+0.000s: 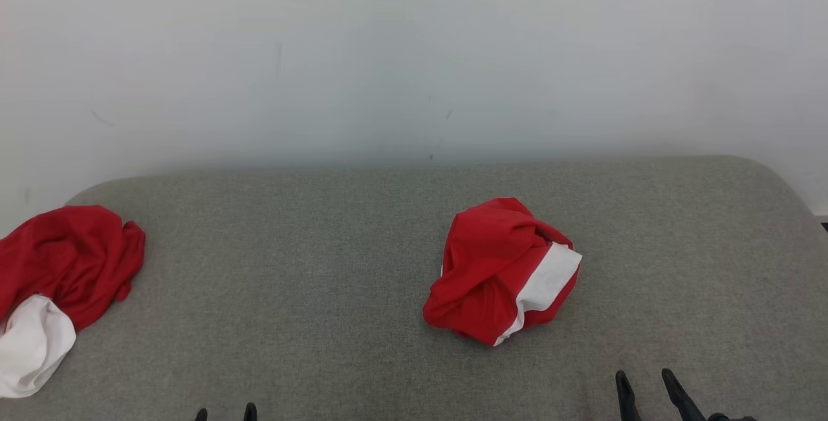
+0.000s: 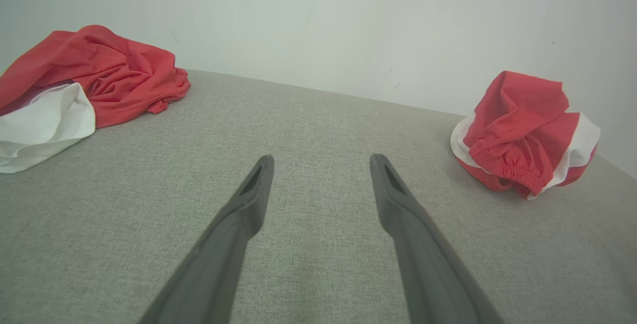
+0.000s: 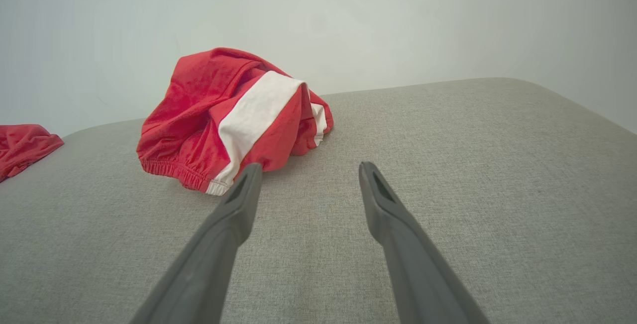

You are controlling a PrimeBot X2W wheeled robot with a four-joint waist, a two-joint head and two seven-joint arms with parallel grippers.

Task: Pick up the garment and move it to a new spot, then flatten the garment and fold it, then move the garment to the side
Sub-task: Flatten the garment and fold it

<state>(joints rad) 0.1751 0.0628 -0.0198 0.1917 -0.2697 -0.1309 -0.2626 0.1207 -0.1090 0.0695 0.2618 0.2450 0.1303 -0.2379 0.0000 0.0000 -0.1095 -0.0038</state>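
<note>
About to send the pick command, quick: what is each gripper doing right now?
Left gripper: open, holding nothing.
Right gripper: open, holding nothing, not yet on the crumpled red-and-white garment.

At far left, a crumpled red-and-white cloth (image 1: pixel 68 272) lies on the grey padded surface (image 1: pixel 304 291).

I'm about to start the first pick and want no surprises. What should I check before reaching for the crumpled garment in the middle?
1. Right fingers spread, holding nothing: ok.
2. Left fingers spread, holding nothing: ok.
3. Middle garment lies crumpled, untouched, nearer the right fingers: ok.
4. Second garment lies apart at the left edge, not tangled with it: ok.
5. Bare grey surface between them for a new spot: ok.
6. Which fold gives a clean single-layer grasp: cannot tell.
</note>
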